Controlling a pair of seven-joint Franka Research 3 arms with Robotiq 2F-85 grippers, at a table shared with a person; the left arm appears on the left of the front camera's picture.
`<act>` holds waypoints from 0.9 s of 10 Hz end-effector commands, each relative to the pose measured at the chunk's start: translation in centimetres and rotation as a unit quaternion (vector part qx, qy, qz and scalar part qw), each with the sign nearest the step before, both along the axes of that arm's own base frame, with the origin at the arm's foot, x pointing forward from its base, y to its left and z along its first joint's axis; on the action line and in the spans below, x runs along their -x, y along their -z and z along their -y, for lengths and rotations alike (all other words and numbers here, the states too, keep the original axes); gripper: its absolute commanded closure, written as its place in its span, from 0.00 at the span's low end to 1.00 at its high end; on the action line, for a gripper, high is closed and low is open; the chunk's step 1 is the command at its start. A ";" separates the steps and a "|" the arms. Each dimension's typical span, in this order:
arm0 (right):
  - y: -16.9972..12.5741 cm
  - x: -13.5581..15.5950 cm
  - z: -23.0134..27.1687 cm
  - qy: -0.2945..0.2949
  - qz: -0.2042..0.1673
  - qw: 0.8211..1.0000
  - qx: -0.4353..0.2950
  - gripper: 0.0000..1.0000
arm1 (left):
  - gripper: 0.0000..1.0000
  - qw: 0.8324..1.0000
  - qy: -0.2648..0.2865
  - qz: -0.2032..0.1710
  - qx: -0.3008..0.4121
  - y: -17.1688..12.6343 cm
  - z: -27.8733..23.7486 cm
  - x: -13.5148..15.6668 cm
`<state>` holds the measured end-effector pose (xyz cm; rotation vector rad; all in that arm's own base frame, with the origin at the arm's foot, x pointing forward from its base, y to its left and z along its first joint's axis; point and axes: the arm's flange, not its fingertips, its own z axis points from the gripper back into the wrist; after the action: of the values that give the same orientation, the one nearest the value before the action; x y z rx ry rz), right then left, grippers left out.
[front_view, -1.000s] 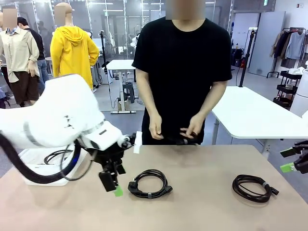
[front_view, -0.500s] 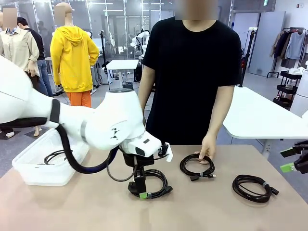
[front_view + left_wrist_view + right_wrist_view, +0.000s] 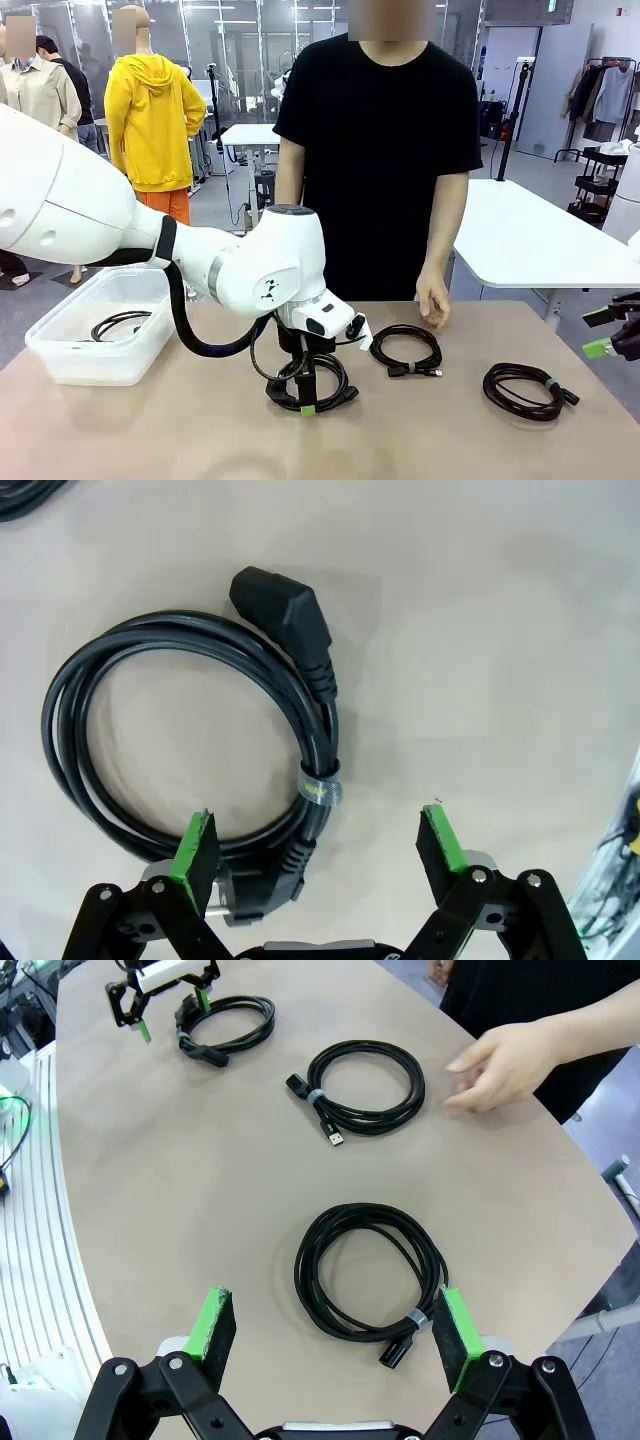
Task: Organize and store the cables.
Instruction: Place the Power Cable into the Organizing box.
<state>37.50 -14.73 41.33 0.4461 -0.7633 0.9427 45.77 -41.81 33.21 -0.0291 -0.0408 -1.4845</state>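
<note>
The left claw (image 3: 318, 825) hung released over a power cable (image 3: 190, 750); well to its left, a bin (image 3: 90, 365) held one coiled cable (image 3: 118, 324).

The left tool (image 3: 318, 830) hangs over a beige worktop (image 3: 500, 630) with its jaws spread wide. Below it lies a coiled black cable (image 3: 180, 630), bound by a small tie (image 3: 319, 786), its angled plug (image 3: 285, 605) at the far side. One green pad (image 3: 195, 845) sits above the coil's near edge, the other above bare worktop.
</note>
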 end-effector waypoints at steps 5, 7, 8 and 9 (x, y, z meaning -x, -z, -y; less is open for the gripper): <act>-0.2 -0.1 0.1 0.003 -0.008 1.000 0.002 0.00 | 0.00 0.999 0.037 -0.002 0.010 3.0 0.8 -1.6; -0.2 -0.1 0.1 0.003 -0.008 1.000 0.002 0.00 | 0.26 0.999 0.039 -0.004 0.008 3.0 0.9 -1.7; -0.2 -0.1 0.1 0.003 -0.008 1.000 0.002 0.00 | 0.60 0.999 0.037 -0.008 0.005 3.0 0.8 -1.7; -0.2 -0.1 0.1 0.003 -0.008 1.000 0.002 0.00 | 0.86 0.999 0.038 -0.011 0.006 2.9 0.8 -1.6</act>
<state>37.50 -14.73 41.33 0.4460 -0.7632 0.9427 47.48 -42.65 30.33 -0.0515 -0.0433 -1.5388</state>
